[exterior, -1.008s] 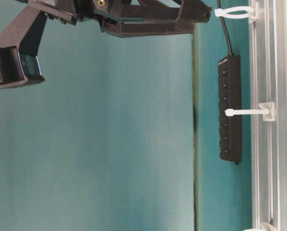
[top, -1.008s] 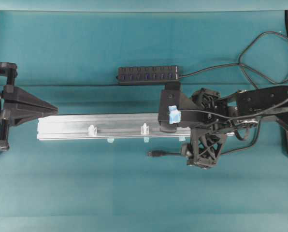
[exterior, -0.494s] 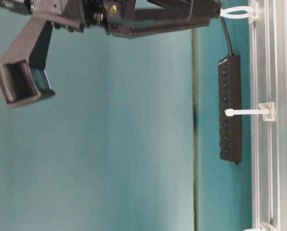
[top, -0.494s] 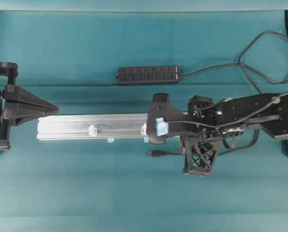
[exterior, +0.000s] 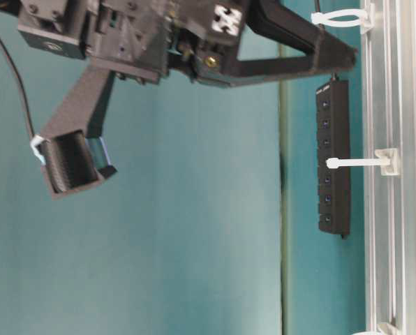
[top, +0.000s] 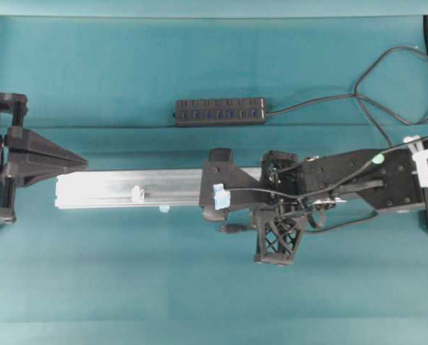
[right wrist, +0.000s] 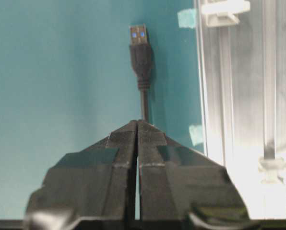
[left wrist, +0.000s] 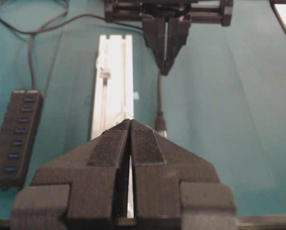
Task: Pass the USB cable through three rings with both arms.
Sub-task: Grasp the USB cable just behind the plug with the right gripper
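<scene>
The right gripper (right wrist: 137,125) is clenched empty above the USB cable (right wrist: 142,60) beside the aluminium rail (top: 128,188); the left gripper (left wrist: 130,125), clenched empty, hovers at the rail's left end.

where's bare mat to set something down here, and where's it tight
Free: the wide mat below the rail, and the strip above the hub. A narrower band lies between hub and rail. Crowded: the rail's right half, where the right gripper hovers shut above the cable; loose wire fills the top right corner.
</scene>
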